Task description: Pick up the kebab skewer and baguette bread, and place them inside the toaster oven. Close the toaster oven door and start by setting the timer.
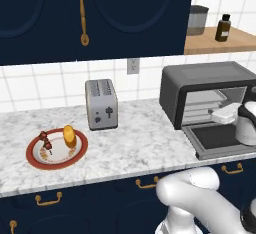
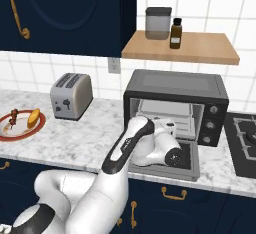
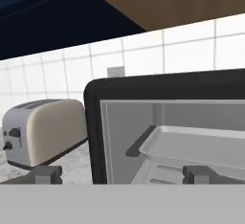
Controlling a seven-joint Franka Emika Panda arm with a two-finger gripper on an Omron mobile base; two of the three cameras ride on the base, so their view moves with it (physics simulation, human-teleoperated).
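Before fingers [image 3: 119, 174], toaster oven [image 3: 167, 122], door down

A: Is the toaster oven [image 2: 175, 109] open to reach into?
B: Yes, its door [image 1: 220, 139] lies flat; the inner tray [image 3: 201, 144] sits mid-height.
A: And toward the plate [image 1: 56, 149]?
B: Open bench [image 1: 135, 145]; the silver toaster [image 1: 101, 104] stands behind, near the wall.

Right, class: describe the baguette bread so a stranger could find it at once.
Start at the marble counter and go to its left end, left of the silver slot toaster, to the red-rimmed plate. The baguette bread lies on the plate's right side: a small golden-orange oblong, unlike the thin kebab skewer of dark chunks beside it.
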